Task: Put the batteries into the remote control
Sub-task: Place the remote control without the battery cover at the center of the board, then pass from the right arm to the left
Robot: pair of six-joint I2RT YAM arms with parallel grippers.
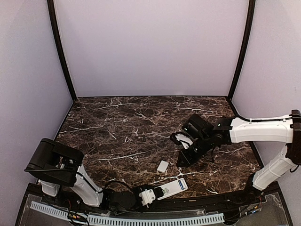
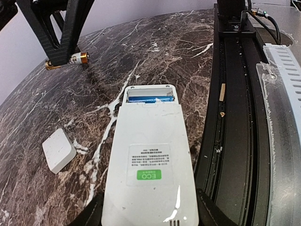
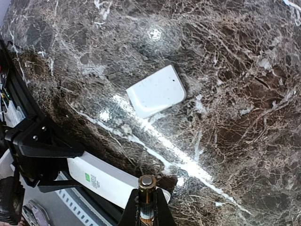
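The white remote control (image 2: 149,155) lies back-up with its front end resting on the marble, near the table's near edge in the top view (image 1: 171,188). My left gripper (image 2: 149,217) is shut on its rear end (image 1: 151,193). The battery compartment is open, with one blue battery (image 2: 151,99) lying in it. My right gripper (image 3: 147,207) is shut on a second battery (image 3: 147,190) with a gold end. It holds this battery above the marble, just beyond the remote's open end (image 1: 181,161). That battery also shows in the left wrist view (image 2: 71,59).
The small white cover plate (image 1: 162,166) lies loose on the marble, beyond the remote (image 2: 59,150) and left of the right gripper (image 3: 156,91). A black rail (image 2: 235,117) and a white cable duct (image 2: 282,94) run along the table's near edge.
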